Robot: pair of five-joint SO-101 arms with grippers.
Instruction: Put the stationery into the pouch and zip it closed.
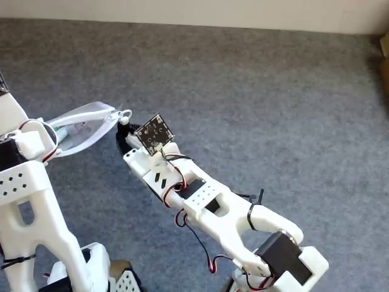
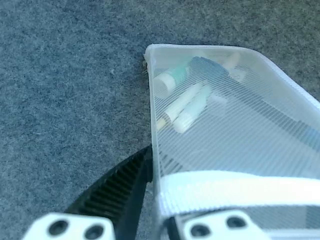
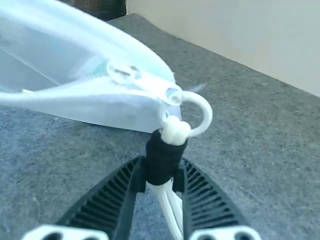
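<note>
A translucent white pouch lies on the grey carpet between the two arms. Through its mesh wall I see several pens and tubes of stationery inside. My left gripper is shut on the pouch's near edge, at the left end of the pouch. My right gripper is shut on the zipper pull, a black bead on a white cord tied to the slider's ring. That slider sits at the pouch's right end. In the high view the pouch's top edges stand apart.
Grey carpet covers the whole table, with open room behind and to the right of the pouch. A pale wall runs along the back edge. The right arm's body stretches across the lower middle.
</note>
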